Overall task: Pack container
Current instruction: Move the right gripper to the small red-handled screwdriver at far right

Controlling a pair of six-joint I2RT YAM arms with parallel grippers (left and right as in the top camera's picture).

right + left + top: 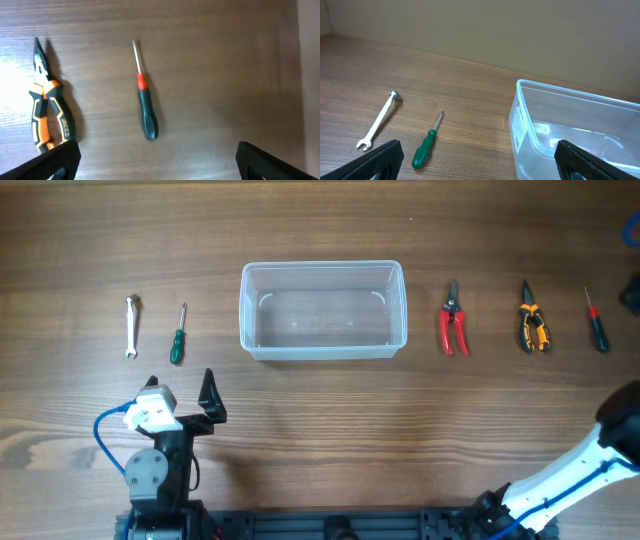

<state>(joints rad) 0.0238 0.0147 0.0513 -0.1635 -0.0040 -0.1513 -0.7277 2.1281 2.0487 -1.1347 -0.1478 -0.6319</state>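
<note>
One container (pixel 322 268), clear and with nothing in it, is seen upright on the wooden surface (pixel 320 430). Five hand tools are counted in a row with it. One silver wrench (pixel 131 325) and one green screwdriver (pixel 178 335) are laid at its 9 o'clock. One pair of red pruning shears (pixel 454 320), one pair of orange-and-black pliers (pixel 532 328) and one dark screwdriver with a red collar (pixel 596 320) are laid at its 3 o'clock. That makes two screwdrivers in all. Two arms are present.

The left hand (pixel 181 392) is spread wide and nothing is gripped. From it the container is found at about 2 o'clock, near but apart, while the green screwdriver lies at 12 o'clock. In the left wrist view the container's corner (pixel 520 115) is seen just inside the right-side finger (pixel 585 162).

The right hand (pixel 157 161) is also spread wide and nothing is held. Only the pliers and the dark screwdriver are seen from it, at 10 and 12 o'clock. The container falls outside its view.
</note>
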